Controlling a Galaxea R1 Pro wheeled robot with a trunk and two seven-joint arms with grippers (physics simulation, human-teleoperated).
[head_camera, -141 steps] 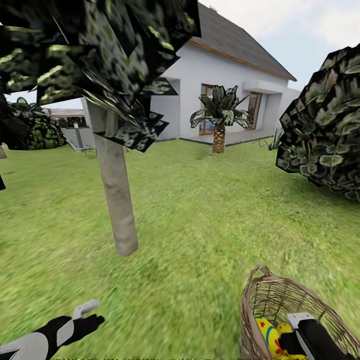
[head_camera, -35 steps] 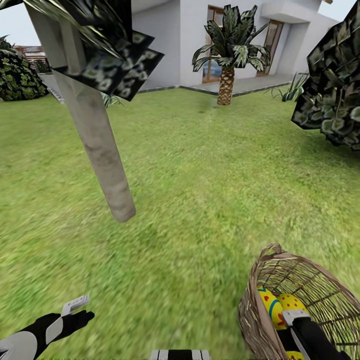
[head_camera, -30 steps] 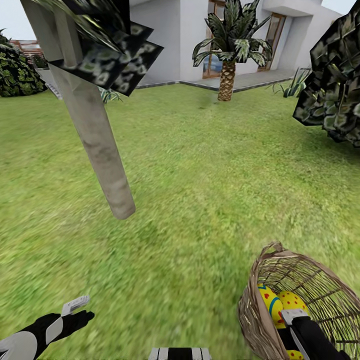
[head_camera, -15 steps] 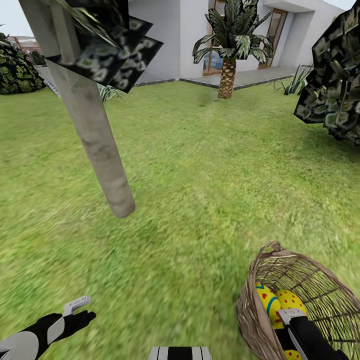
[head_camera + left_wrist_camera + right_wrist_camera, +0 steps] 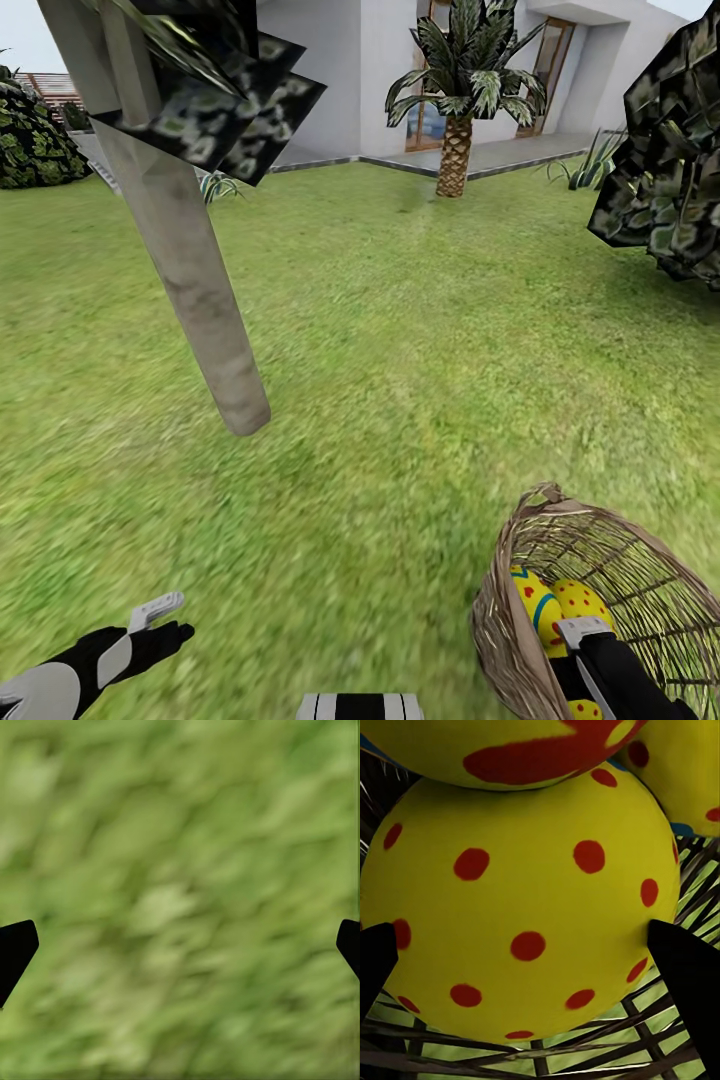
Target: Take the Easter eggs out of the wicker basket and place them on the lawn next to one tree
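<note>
Change: almost none vs. half a sec ago; head view is holding steady after its earlier tilt down, basket, tree and both arms are sitting where they were. Meaning, by my read: approach is over, the pick is starting, no egg out yet.

Right claw (image 5: 583, 630): reaching down inside the wicker basket (image 5: 640, 570); in the wrist view its dark fingertips (image 5: 684, 967) are flanking the red-dotted egg (image 5: 521, 907) on both sides, spread wide, looking right at its surface. Whether it's gripping yet: can't tell.

Basket contents: Easter eggs are all lying inside. Head view is showing the zigzag-banded egg (image 5: 537, 605) and a dotted one beside it; wrist view is showing the flower egg (image 5: 510, 750) resting on top of the dotted egg, a third at the edge.

Left claw (image 5: 158, 618): hanging low over the lawn (image 5: 400, 350), w/ fingers wide apart and nothing between them; grass is filling its wrist view (image 5: 180, 900).

Tree (image 5: 205, 300): pale trunk is standing near the basket, ahead and to the left, bare grass round its foot.

Backdrop: palm (image 5: 455, 150) and white house (image 5: 340, 80) are sitting well behind.
</note>
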